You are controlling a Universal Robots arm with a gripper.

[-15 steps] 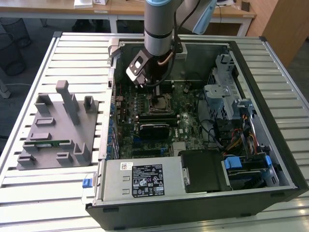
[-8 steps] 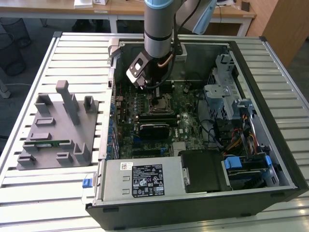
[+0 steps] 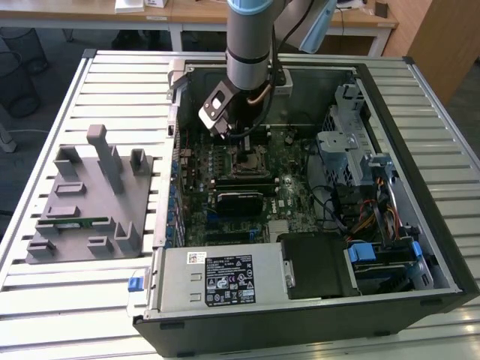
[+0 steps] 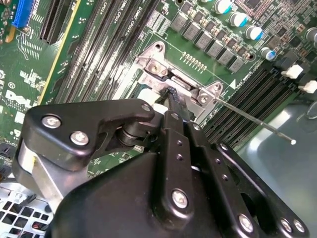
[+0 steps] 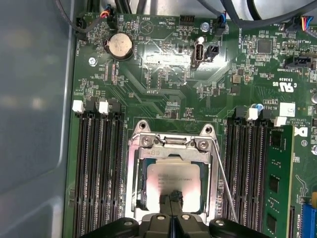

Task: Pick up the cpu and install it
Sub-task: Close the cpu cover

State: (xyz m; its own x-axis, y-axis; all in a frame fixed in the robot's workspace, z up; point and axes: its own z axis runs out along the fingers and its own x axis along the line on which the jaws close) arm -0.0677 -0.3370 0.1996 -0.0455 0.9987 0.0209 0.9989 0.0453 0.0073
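The cpu [image 5: 173, 174], a pale silvery square plate, lies flat inside the metal socket frame [image 5: 141, 141] on the green motherboard. In the first wrist view my gripper [image 5: 172, 197] has its two black fingertips pressed together, with no gap, over the chip's near edge. Whether the tips touch the plate I cannot tell. In the second wrist view the gripper [image 4: 172, 94] points down into the socket frame [image 4: 158, 64], and its body hides most of the chip. In the exterior view the gripper [image 3: 238, 139] hangs inside the open computer case just above the socket [image 3: 247, 161].
A thin socket lever rod [image 5: 223, 183] stands beside the frame. Memory slots [image 5: 99, 173] flank the socket, and a green card [image 5: 277, 183] sits to one side. The power supply [image 3: 225, 277] and drive cage [image 3: 352, 150] crowd the case. A grey fixture [image 3: 82, 202] sits at the exterior view's left.
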